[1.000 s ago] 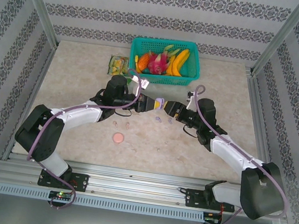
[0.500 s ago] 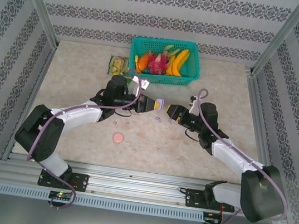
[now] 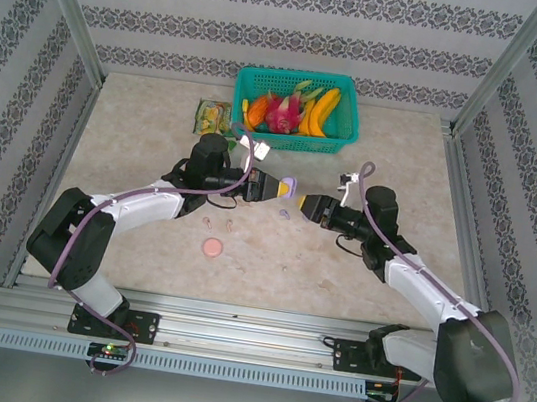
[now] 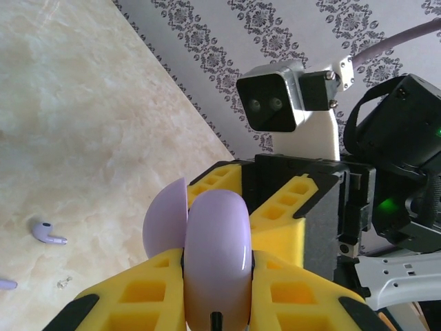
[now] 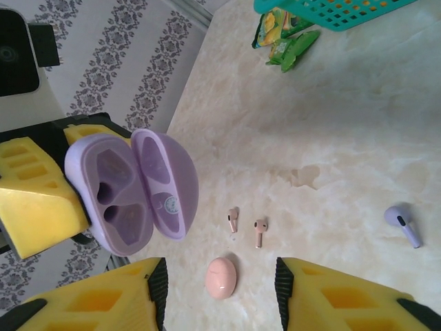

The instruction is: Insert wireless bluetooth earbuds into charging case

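The left gripper (image 3: 272, 189) is clamped on the open, glossy lilac plastic charging case (image 5: 131, 189), held above the beige marbled table (image 3: 136, 141). The right gripper (image 3: 306, 205) faces the case with its fingers apart and empty. A pale lilac plastic earbud (image 5: 402, 222) lies on the table near the right gripper. Two pale pink plastic earbuds (image 5: 233, 219) lie farther off, near a closed pink oval case (image 5: 221, 277).

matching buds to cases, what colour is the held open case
Pale lilac case, best in right wrist view.

The beige marble-look table (image 3: 406, 161) carries a green basket (image 3: 292, 144) at far centre, a snack packet (image 3: 211, 116) left of it, two pink earbuds (image 5: 233, 219) mid-table, a pink case (image 3: 212, 247) nearer, and a lilac earbud (image 5: 403, 224) to their right
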You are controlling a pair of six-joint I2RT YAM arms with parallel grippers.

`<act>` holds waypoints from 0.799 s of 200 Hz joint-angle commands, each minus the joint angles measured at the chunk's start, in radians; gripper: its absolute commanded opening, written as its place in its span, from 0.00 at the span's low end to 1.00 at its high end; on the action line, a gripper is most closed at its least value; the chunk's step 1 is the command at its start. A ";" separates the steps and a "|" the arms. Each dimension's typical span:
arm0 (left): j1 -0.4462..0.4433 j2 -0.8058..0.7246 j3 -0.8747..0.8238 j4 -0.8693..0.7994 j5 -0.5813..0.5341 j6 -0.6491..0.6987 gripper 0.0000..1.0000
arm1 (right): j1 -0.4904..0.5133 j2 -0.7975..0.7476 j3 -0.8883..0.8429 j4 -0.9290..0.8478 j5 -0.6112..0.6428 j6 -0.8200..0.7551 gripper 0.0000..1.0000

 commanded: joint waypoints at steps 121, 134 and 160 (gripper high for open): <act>-0.005 -0.005 0.030 0.053 0.027 -0.016 0.00 | 0.057 0.085 0.102 0.019 0.008 -0.031 0.42; -0.004 -0.005 0.030 0.053 0.031 -0.017 0.00 | 0.057 0.090 0.104 0.019 0.018 -0.031 0.41; -0.006 -0.003 0.029 0.053 0.031 -0.015 0.00 | 0.058 0.101 0.108 0.019 0.039 -0.028 0.38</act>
